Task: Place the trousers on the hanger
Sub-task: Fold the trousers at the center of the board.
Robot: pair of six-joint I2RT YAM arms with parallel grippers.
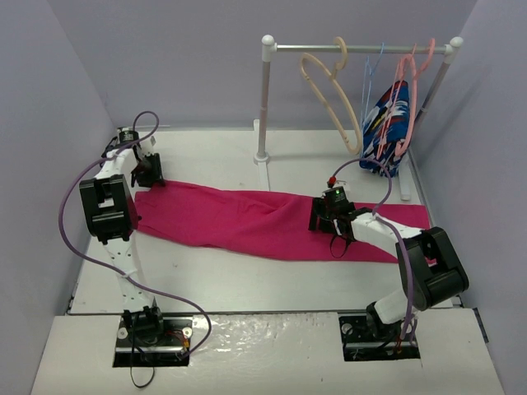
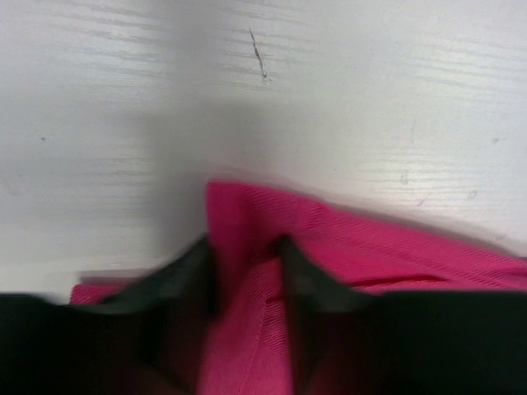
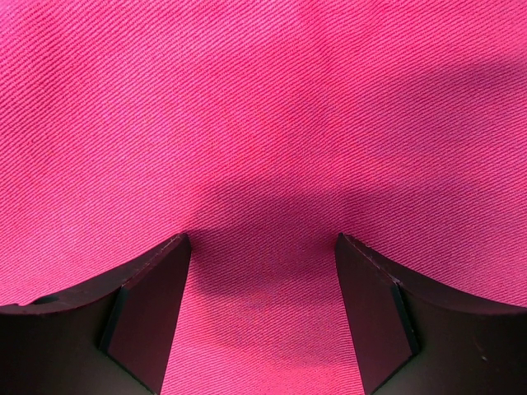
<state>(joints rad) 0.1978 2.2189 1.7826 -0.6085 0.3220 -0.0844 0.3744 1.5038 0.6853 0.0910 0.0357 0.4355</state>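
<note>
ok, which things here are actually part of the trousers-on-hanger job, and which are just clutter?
In the job:
trousers, laid out flat
beige hanger, hung on the rail
left tool, pinching the trousers' end
right tool, open over the cloth

Just there, all on the same rail:
blue wire hanger
pink hangers
patterned garment
</note>
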